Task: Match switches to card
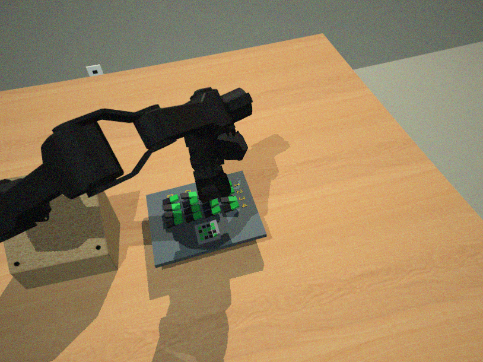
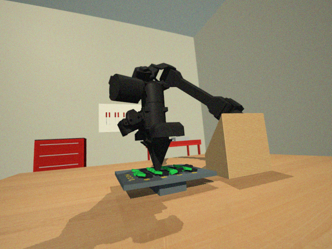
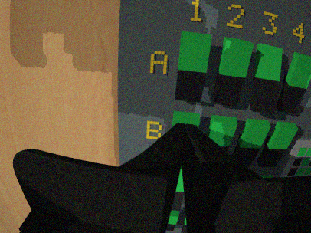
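Observation:
The blue-grey panel (image 1: 169, 248) (image 2: 147, 184) (image 3: 142, 33) bears a grid of green and black switches with yellow labels. My gripper (image 2: 157, 169) (image 3: 183, 132) is shut and empty, pointing down with its tips at switch B1 (image 3: 187, 118). The tips hide the black half of B1; contact is hard to tell. Switches A1 (image 3: 194, 52), A2 (image 3: 235, 57) and B2 (image 3: 223, 129) show beside it. Rows C and D are mostly hidden in the wrist view. The card (image 1: 207, 231) (image 3: 302, 146) shows green and dark squares, too small to read surely.
The arm's wooden base block (image 1: 60, 257) (image 2: 243, 141) stands near the panel on its arm side. The panel sits raised on a small block (image 2: 173, 188) on the wooden table (image 1: 342, 216) (image 2: 235, 204). The arm's shadow falls over the panel and card.

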Robot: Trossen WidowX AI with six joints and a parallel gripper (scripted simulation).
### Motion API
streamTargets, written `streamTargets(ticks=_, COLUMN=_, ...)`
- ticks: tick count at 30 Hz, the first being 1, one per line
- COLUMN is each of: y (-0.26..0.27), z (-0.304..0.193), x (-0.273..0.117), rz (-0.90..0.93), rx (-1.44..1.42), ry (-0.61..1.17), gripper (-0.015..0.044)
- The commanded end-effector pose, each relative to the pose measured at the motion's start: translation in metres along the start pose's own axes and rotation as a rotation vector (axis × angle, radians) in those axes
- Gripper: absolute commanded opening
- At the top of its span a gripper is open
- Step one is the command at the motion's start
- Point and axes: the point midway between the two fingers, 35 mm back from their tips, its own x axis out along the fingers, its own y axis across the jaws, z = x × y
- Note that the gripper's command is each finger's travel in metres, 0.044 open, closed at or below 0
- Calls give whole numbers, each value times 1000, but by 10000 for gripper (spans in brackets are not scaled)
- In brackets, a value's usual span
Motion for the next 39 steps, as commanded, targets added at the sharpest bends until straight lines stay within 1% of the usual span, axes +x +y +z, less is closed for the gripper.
streamTargets(ticks=1, y=0, z=0, x=1, rz=-4, rx=-2, ry=-2, gripper=0)
streamTargets(ticks=38, y=0, z=0, x=6, rz=-4, rx=-2, ry=-2, gripper=0)
streamTargets(ticks=39, y=0, z=0, x=2, rz=-1, rx=0, ry=-2, gripper=0)
